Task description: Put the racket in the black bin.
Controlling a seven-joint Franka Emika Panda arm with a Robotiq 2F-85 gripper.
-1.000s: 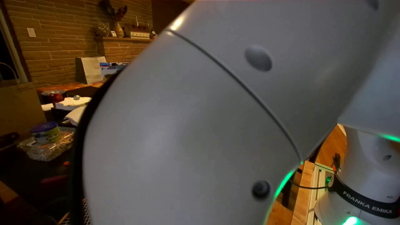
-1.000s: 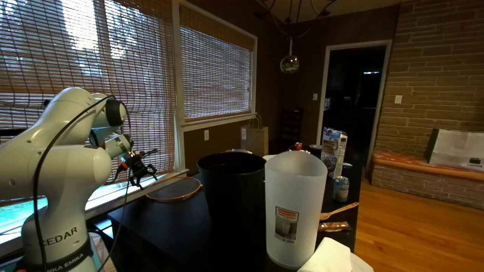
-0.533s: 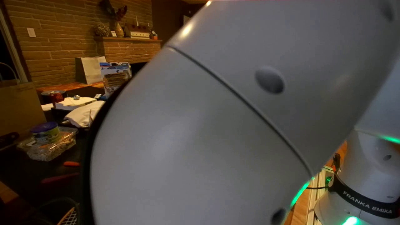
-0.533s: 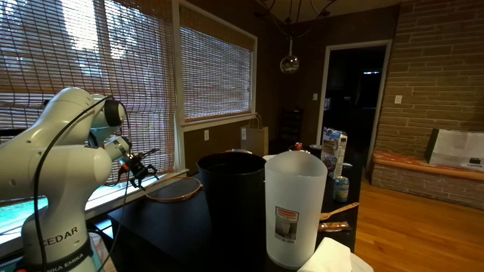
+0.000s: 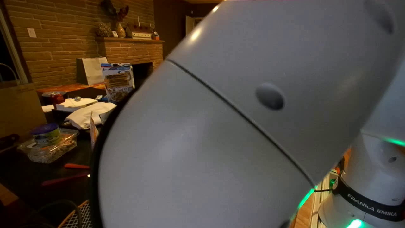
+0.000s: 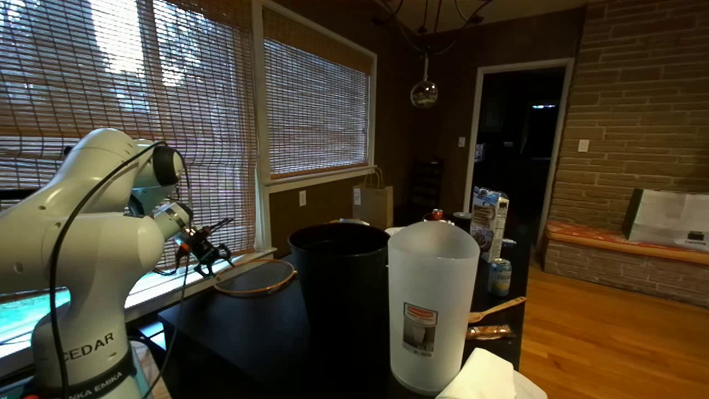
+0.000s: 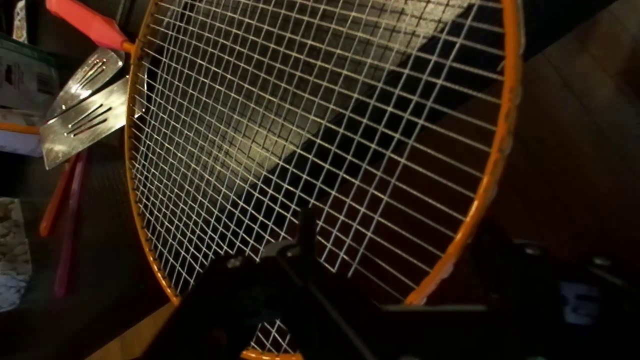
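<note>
The racket, with an orange oval frame and pale strings, lies by the window in an exterior view (image 6: 259, 279). Part of its head shows at the bottom left of an exterior view (image 5: 80, 217). Its head fills most of the wrist view (image 7: 320, 100). My gripper (image 6: 217, 266) is open and empty at the window-side edge of the racket head. In the wrist view the dark gripper (image 7: 400, 230) has the racket's orange rim running between its spread fingers. The tall black bin (image 6: 340, 288) stands to the right of the racket; the arm hides it in an exterior view.
A translucent white bin (image 6: 432, 310) stands beside the black bin. A can (image 6: 500, 277), a wooden spoon (image 6: 498, 309) and a box (image 6: 487, 221) are behind it. Metal spatulas (image 7: 85, 120) lie near the racket. The window sill (image 6: 221, 271) runs close along the gripper's side.
The arm has moved right and down in an exterior view, uncovering the box and more of the racket. The gripper has tilted slightly beside the racket. The racket and bin have not moved.
</note>
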